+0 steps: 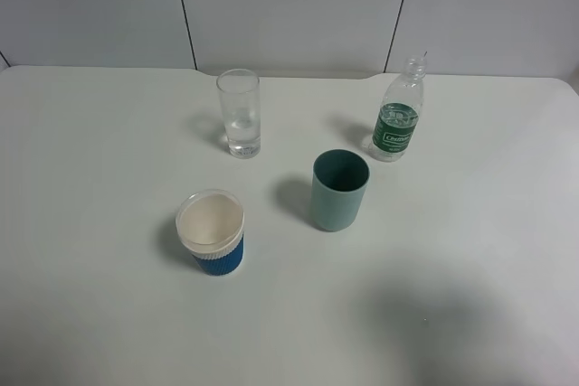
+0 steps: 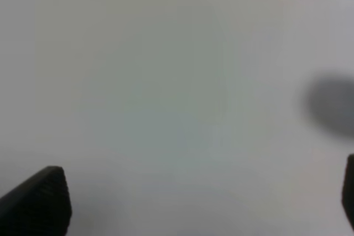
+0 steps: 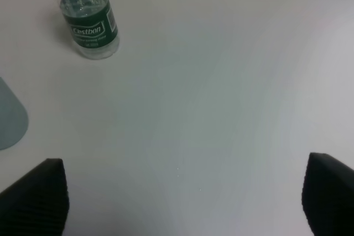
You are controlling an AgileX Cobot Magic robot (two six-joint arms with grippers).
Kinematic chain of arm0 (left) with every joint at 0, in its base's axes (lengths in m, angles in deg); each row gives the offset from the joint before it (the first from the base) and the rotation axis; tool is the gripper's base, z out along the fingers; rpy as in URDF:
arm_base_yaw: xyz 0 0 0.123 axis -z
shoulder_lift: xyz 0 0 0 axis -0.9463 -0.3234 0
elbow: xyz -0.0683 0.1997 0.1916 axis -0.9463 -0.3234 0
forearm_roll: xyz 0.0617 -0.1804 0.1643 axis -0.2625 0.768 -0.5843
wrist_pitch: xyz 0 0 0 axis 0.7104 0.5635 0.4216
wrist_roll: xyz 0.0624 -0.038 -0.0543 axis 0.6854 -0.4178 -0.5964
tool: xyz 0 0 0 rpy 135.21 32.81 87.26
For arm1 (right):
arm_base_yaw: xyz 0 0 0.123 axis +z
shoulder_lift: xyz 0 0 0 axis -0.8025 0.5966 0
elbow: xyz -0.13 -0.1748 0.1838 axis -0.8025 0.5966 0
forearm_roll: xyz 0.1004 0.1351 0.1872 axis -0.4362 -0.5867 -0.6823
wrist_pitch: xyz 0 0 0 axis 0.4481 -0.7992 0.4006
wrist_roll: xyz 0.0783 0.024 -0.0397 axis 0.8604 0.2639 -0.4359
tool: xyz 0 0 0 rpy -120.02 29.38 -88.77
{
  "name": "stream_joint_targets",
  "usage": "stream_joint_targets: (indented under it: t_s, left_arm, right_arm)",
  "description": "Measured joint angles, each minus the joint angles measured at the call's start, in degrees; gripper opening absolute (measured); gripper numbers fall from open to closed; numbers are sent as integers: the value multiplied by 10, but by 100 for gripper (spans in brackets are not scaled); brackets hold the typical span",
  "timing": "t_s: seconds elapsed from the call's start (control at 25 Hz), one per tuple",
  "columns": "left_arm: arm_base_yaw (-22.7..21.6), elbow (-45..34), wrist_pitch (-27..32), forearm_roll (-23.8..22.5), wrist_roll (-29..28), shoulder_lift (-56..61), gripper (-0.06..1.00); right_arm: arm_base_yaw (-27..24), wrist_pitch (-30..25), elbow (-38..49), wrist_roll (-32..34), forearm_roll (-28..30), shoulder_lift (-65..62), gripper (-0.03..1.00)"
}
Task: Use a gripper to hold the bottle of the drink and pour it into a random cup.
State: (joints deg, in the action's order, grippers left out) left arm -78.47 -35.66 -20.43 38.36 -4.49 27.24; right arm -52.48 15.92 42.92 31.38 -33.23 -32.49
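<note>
Standing uncapped on the white counter (image 1: pixel 99 151), the bottle of the drink (image 1: pixel 398 120) is ungripped.
Right gripper (image 3: pixel 185 192) jaws are spread wide and empty; left gripper (image 2: pixel 199 200) jaws likewise. The cup (image 1: pixel 240 113) stands apart from the bottle, beyond the teal cup (image 1: pixel 339 191) and blue ribbed cup (image 1: pixel 212 231).

I saw the bottle of the drink (image 1: pixel 398 120) standing up straight near the back of the white table, on the right side. It was small and clear, with a thin neck and no cap on top. A green label with white words went around its lower part. Some clear drink was inside it. The cup (image 1: pixel 239 113) stood up straight too, well apart from the bottle, off to its left and also near the back. It was a tall, thin, clear glass with straight sides and a thick bottom.
</note>
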Motion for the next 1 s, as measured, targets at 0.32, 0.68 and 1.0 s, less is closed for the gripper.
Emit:
stream_joint_targets:
  t_s: [0.32, 0.68, 1.0]
  left_arm:
    - [0, 0, 0, 0, 0, 0, 99]
    - [0, 0, 0, 0, 0, 0, 99]
    - [0, 0, 0, 0, 0, 0, 99]
  right_arm:
    - [30, 0, 0, 0, 0, 0, 83]
    - [30, 0, 0, 0, 0, 0, 83]
    - [30, 0, 0, 0, 0, 0, 83]
